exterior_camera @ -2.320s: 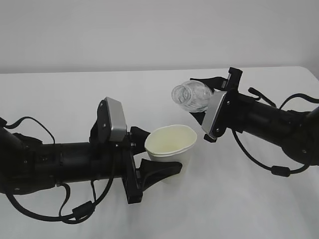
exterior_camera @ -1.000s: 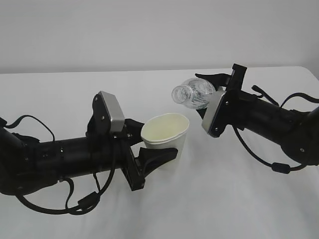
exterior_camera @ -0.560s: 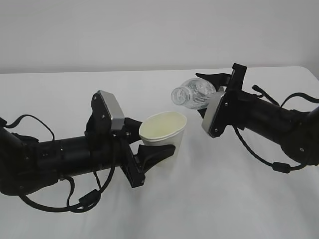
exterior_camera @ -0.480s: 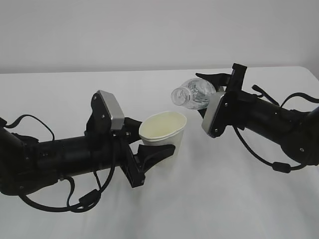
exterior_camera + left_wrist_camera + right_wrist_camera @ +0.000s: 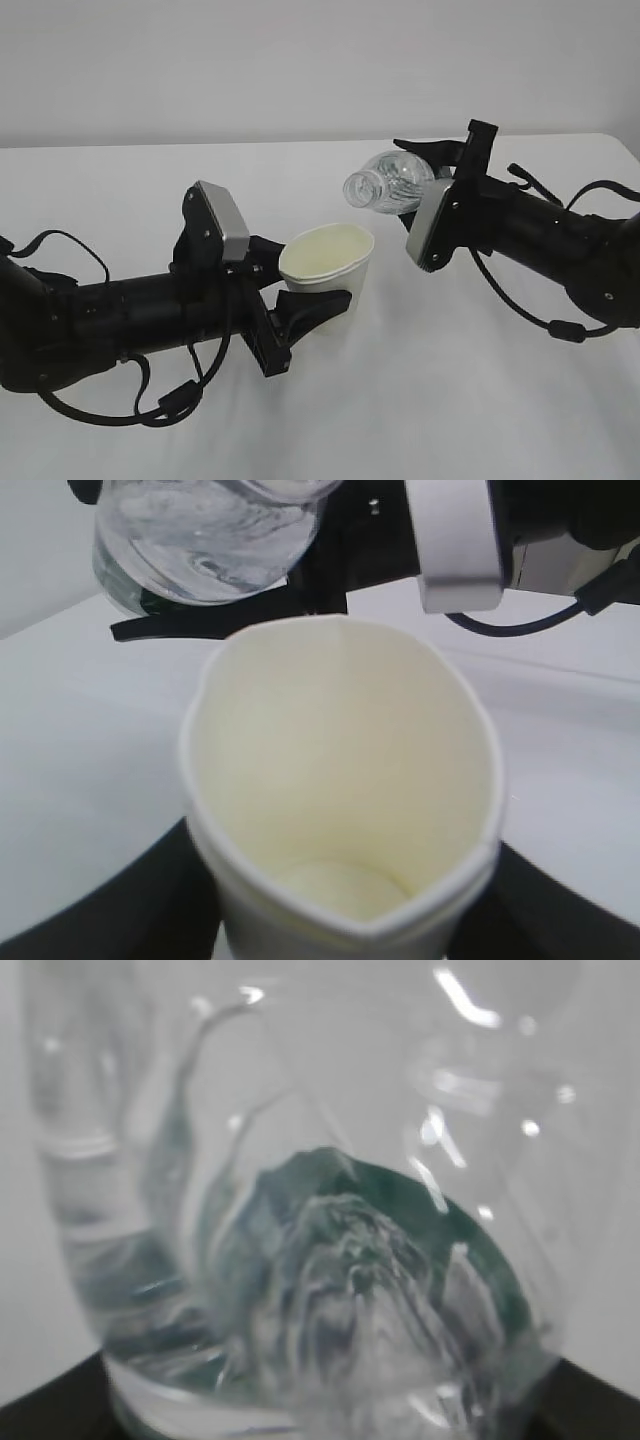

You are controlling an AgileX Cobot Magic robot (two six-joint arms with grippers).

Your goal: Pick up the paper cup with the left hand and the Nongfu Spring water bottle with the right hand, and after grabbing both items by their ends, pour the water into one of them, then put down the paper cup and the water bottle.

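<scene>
bottle (image 5: pixel 390 184) above right of cup (image 5: pixel 326 262)

Plain white desk (image 5: pixel 420 400) filling the lower part of the exterior view, smooth matte top with soft diffuse shadows, its far edge running straight across, bare pale grey wall (image 5: pixel 300 70) behind it, even, shadowless indoor light, no windows in view

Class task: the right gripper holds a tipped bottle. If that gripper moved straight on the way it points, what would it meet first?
Probably the paper cup held by the left gripper; the right gripper and its water bottle point toward it, though depth is uncertain.
</scene>
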